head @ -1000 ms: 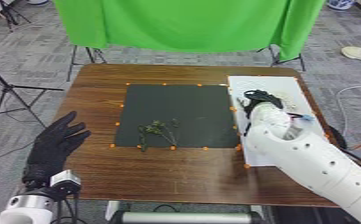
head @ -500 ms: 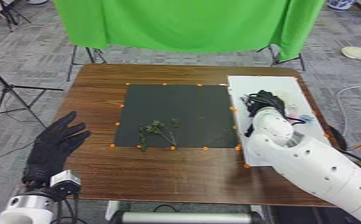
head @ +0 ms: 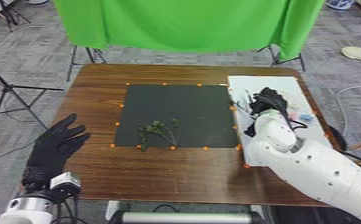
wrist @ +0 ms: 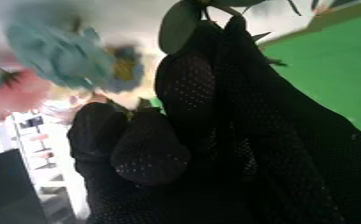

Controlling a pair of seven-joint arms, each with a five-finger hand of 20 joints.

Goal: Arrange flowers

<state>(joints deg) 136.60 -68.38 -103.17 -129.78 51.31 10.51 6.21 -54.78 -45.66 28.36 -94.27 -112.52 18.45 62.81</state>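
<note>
In the head view my right hand (head: 270,102) is over the white sheet (head: 261,159), with thin dark green sprigs (head: 238,106) by its left side. Close up in the right wrist view, my right hand (wrist: 150,150) has its fingers and thumb drawn together around a leafy green stem (wrist: 178,27), whose leaves stick out past the tips; the grip itself is mostly hidden. Blue-green (wrist: 61,55) and pink flowers (wrist: 16,95) lie beyond. Green sprigs (head: 159,130) rest on the dark mat (head: 172,102). My left hand (head: 48,152) is open beside the table's left edge.
Orange markers line the dark mat on the brown table (head: 159,175). A pale blue flower (head: 306,117) lies on the white sheet, right of my right hand. Behind the table hangs a green cloth (head: 190,25); a black tripod (head: 12,90) stands at the left.
My right hand has turned and shifted slightly to the right over the white sheet, and the thin sprigs beside it have changed position. The left hand and the sprigs on the dark mat have not moved.
</note>
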